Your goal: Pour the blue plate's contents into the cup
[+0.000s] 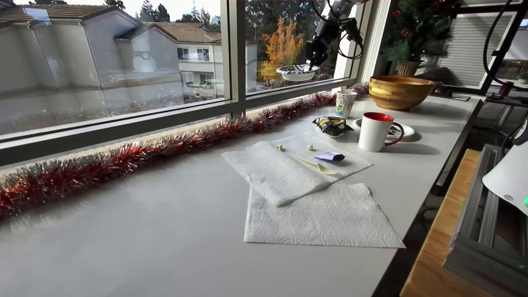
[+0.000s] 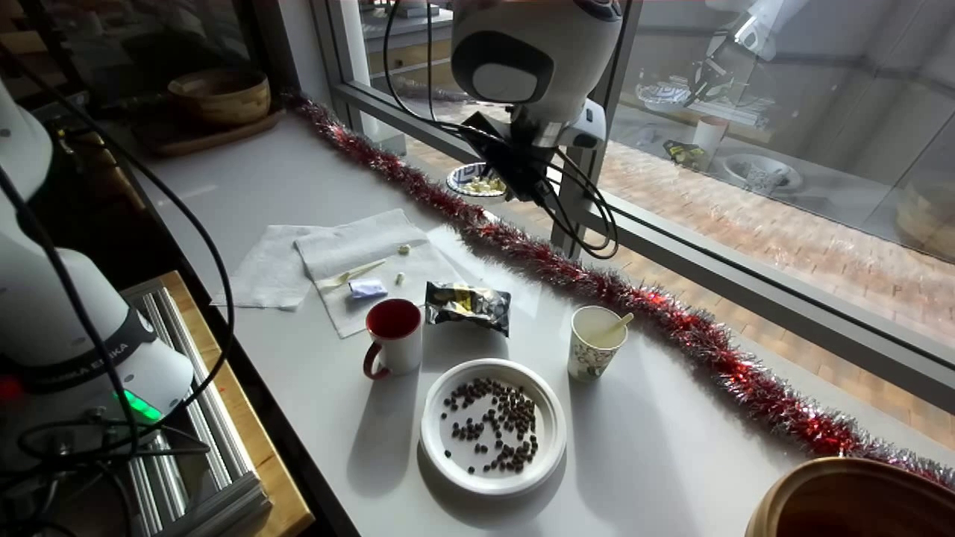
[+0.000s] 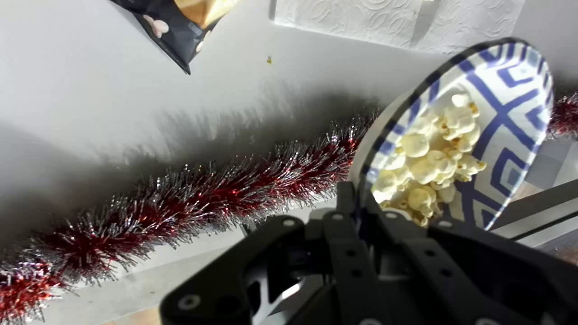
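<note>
One blue plate (image 3: pixel 501 117), with popcorn (image 3: pixel 429 167) in it, is held off the worktop (image 1: pixel 144 231), near the window frame (image 1: pixel 234 62) and the red-and-silver tinsel (image 3: pixel 226 201); the hand (image 3: pixel 359 201) is clamped on its rim. One white mug (image 2: pixel 406 352), red inside, stands upright on the worktop, well apart from that plate. Besides these I count one printed paper cup (image 2: pixel 586 362) with one pale stick (image 2: pixel 618 324), one black packet (image 2: pixel 466 307), one white plate (image 2: pixel 431 432) of small dark pieces (image 2: pixel 515 406) too many to tally, one pale utensil (image 1: pixel 326 170), one lilac wrapper (image 1: pixel 327 156) and two loose kernels (image 1: pixel 310 147); these last four lie on overlapping paper towels (image 1: pixel 321 218), how many sheets I cannot tell.

The wrist view looks into the blue plate; its whitish underside (image 1: pixel 297 76) shows in an exterior view. Only the wrist view shows a yellow crumb (image 3: pixel 269 59) on the worktop. Both exterior views show a wooden bowl (image 1: pixel 396 97); a second wooden bowl (image 2: pixel 246 108) appears in an exterior view, and potted greenery (image 1: pixel 416 37) in an exterior view.

The packet lies between mug and tinsel, just beside the mug.
</note>
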Tool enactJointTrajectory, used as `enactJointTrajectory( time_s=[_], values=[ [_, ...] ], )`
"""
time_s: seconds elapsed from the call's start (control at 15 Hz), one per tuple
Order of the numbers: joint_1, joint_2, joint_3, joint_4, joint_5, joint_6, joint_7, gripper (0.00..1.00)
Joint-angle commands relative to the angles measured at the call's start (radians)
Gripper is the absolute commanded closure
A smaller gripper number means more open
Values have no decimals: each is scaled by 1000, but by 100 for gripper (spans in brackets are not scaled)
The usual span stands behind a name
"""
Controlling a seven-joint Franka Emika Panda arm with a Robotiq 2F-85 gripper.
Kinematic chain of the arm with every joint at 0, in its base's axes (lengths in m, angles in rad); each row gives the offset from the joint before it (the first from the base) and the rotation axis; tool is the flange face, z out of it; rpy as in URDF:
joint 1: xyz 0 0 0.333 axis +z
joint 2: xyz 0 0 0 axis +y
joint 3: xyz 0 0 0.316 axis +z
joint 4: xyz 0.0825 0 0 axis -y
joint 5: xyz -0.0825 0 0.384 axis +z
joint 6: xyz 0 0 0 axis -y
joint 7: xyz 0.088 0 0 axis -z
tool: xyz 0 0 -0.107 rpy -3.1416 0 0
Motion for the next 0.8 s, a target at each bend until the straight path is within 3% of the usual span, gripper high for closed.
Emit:
enactJointTrajectory(
  time_s=[0.0, 0.53, 0.73],
  values=[
    [3, -55, -79, 7, 9, -11, 45, 96],
    [-12, -38, -219, 77, -61, 16, 144, 97],
    [-9, -19, -265, 89, -168, 99, 183, 97]
  ],
)
